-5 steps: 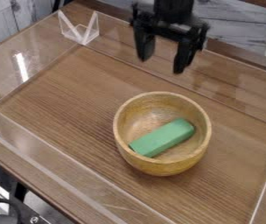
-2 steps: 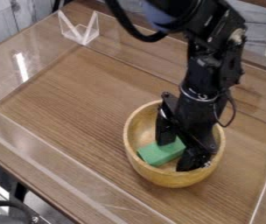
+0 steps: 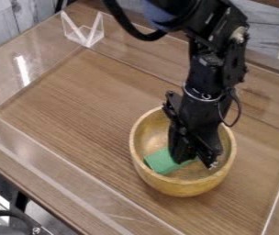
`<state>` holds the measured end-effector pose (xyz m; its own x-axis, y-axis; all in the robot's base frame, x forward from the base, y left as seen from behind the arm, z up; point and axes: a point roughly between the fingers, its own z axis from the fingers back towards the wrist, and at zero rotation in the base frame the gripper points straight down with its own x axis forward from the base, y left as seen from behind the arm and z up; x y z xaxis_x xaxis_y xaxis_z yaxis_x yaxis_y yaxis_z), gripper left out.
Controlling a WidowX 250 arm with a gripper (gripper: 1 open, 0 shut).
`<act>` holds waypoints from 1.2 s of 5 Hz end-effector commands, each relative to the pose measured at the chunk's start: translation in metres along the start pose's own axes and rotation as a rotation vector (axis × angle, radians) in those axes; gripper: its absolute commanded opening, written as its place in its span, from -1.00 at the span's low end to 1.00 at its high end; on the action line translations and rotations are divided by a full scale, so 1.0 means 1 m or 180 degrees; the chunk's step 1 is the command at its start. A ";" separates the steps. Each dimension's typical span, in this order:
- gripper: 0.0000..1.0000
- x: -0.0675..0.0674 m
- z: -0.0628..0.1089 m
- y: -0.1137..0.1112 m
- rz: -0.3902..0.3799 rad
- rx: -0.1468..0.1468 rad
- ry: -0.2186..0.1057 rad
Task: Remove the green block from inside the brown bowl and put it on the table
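Note:
A round light-brown wooden bowl (image 3: 154,174) sits on the table (image 3: 81,101) right of centre, near the front. Inside it lies the green block (image 3: 163,162); only its left end shows past the black fingers. The arm reaches straight down into the bowl, and my gripper (image 3: 191,151) has its fingers drawn together around the block's middle. The block still rests low in the bowl, and the part under the fingers is hidden.
Low clear acrylic walls (image 3: 38,170) border the tabletop at the front, left and right. A clear folded stand (image 3: 83,29) sits at the back left corner. The wood surface spreads out left of the bowl.
The arm dropped from above the back of the table down into the bowl. Its fingers, spread wide either side of the block a moment ago, have since closed on it.

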<state>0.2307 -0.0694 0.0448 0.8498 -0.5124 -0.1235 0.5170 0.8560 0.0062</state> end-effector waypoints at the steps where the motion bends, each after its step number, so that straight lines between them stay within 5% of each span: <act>1: -1.00 -0.001 0.008 0.005 0.0028 -0.0038 -0.0080; 6: -1.00 -0.012 0.026 0.025 0.0275 -0.0295 -0.0081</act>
<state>0.2244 -0.0434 0.0525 0.8809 -0.4353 -0.1857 0.4237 0.9003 -0.1000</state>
